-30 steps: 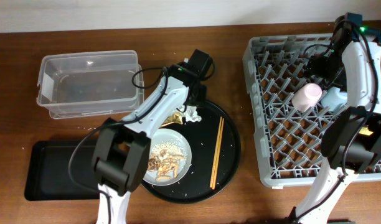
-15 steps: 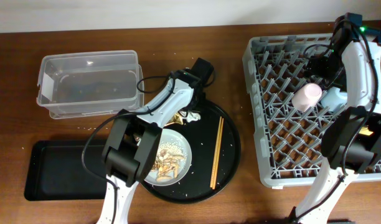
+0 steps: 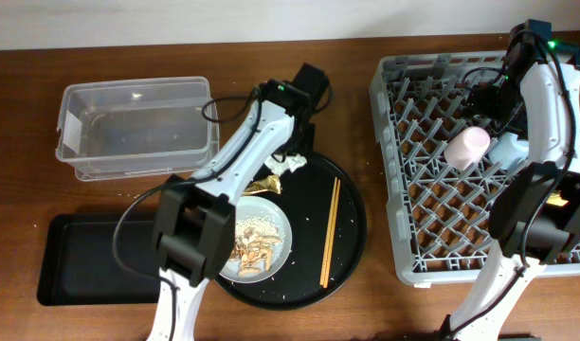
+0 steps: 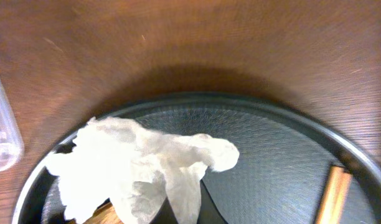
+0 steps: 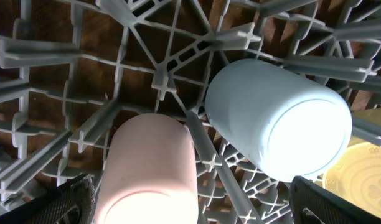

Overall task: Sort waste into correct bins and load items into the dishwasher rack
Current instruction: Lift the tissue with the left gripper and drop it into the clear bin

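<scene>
In the left wrist view the crumpled white tissue [image 4: 134, 168] hangs pinched in my left gripper [image 4: 187, 218], which is shut on it just above the round black tray's far rim. Overhead, that gripper [image 3: 292, 154] holds the tissue [image 3: 293, 165] next to the gold foil wrapper [image 3: 262, 182]. The grey plate [image 3: 277, 248] carries rice and brown scraps [image 3: 249, 244]. Chopsticks [image 3: 330, 230] lie on the round tray. The pink cup [image 5: 150, 168] and blue cup [image 5: 277, 118] lie in the dishwasher rack [image 3: 423, 189] under my open right gripper [image 5: 197, 214]; the yellow-green bowl [image 5: 362, 177] sits beside them.
The clear tub [image 3: 134, 128] stands at the back left, a short way left of the left gripper. The shallow black rectangular tray [image 3: 86, 256] lies at the front left. The round black tray [image 3: 352, 223] sits mid-table. Scattered rice grains lie on it.
My left gripper has shut on the tissue and drawn it slightly toward the round tray's far rim. The right arm has not moved.
</scene>
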`<action>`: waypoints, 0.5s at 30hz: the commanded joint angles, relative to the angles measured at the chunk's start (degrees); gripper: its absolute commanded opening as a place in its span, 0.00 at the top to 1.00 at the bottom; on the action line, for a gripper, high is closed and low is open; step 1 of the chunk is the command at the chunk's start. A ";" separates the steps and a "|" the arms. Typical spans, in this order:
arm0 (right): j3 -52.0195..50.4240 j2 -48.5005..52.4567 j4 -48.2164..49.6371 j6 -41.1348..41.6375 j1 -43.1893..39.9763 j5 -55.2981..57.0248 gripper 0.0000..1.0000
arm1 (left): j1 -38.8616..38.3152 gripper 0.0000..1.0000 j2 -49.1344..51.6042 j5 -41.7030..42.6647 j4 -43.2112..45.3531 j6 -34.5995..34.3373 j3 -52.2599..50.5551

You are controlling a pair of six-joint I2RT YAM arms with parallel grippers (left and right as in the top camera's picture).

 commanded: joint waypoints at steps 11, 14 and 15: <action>0.22 0.28 0.02 0.46 0.04 0.11 0.02 | 17.84 0.99 -12.28 -5.35 3.50 -2.08 4.22; 0.22 0.28 0.02 0.44 0.07 0.11 0.02 | 23.04 0.99 -12.28 -5.33 5.25 -2.08 4.15; 0.22 0.28 0.02 0.44 0.04 0.11 0.02 | 24.44 0.98 -12.28 -5.35 5.44 -2.08 4.15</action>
